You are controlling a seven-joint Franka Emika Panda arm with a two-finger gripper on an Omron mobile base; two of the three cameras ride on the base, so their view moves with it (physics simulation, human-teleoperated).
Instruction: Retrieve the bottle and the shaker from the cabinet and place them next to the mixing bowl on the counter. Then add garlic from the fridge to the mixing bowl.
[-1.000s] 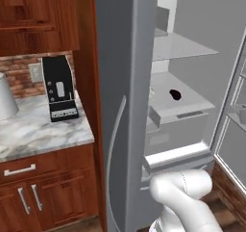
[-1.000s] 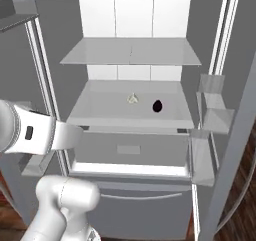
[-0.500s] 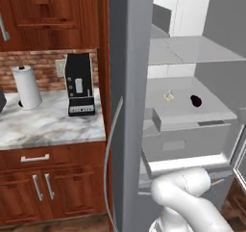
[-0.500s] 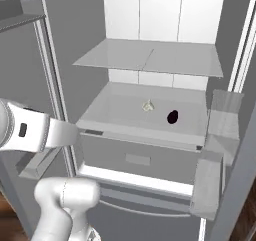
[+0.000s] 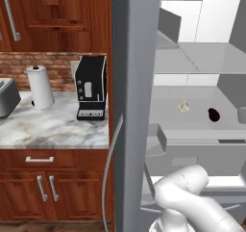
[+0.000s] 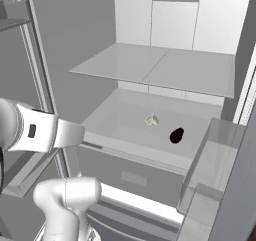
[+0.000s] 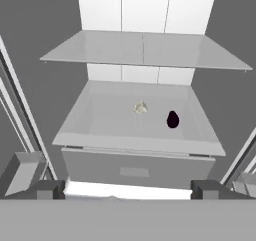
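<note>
Setting: rendered home kitchen. Evidence: open grey fridge [image 5: 137, 82] with pale shelves; white marble counter [image 5: 53, 127] on reddish wood drawer cabinets [image 5: 45, 187]; wooden wall cabinet [image 5: 53, 17] with bar handle; brick backsplash [image 5: 53, 67]; black coffee machine [image 5: 91, 87], paper towel roll [image 5: 40, 87] and toaster [image 5: 7, 97] on the counter.

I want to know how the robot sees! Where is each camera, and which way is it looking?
Left base view: behind the arm's left, facing the tall grey fridge edge and white marble counter; white arm low right.
Right base view: behind its right, facing the fridge shelves; arm lower left.
Hand view: on the hand, facing the shelves; open gripper at bottom.
All share the small pale garlic beside a dark purple lump.
</note>
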